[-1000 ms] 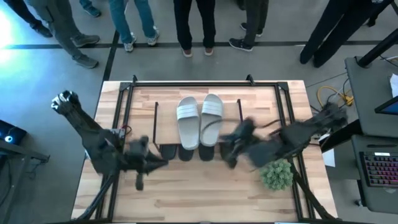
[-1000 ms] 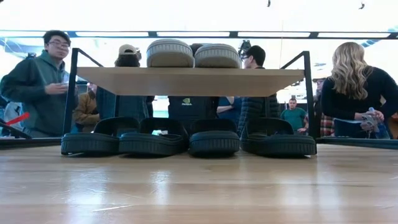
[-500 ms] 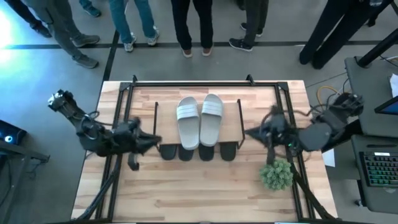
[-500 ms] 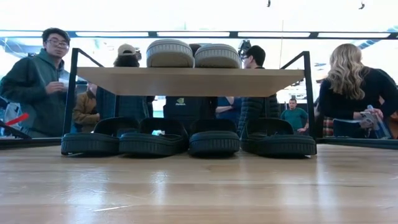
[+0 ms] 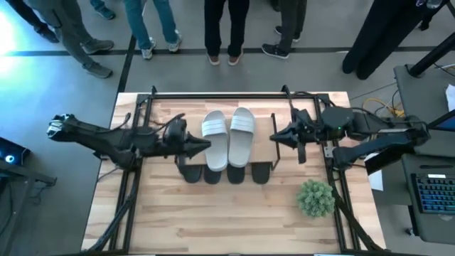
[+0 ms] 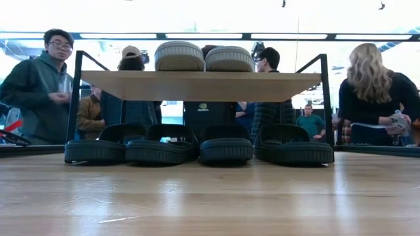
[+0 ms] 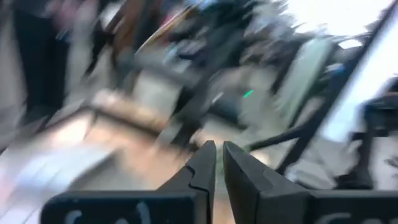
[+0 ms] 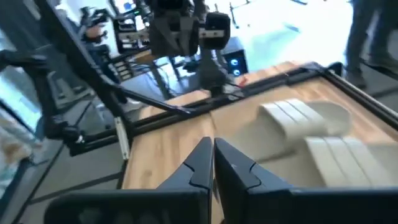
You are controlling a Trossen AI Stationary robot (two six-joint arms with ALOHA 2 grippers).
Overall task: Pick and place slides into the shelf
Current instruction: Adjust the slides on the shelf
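Slides are all stowed: two pale slides [image 5: 227, 135] lie on the shelf [image 6: 197, 85] top board, and four black slides [image 6: 197, 145] sit in a row beneath it. Over the last second both arms have swung away from the near side of the rack, so the left gripper [image 5: 205, 144] now hangs at the shelf's left end and the right gripper [image 5: 276, 136] at its right end, each with fingers nearly pressed together and empty, though the left wrist view is blurred. The task looks complete.

Shelf [image 6: 197, 85] matt wood; black slides [image 6: 161, 151] ribbed rubber.
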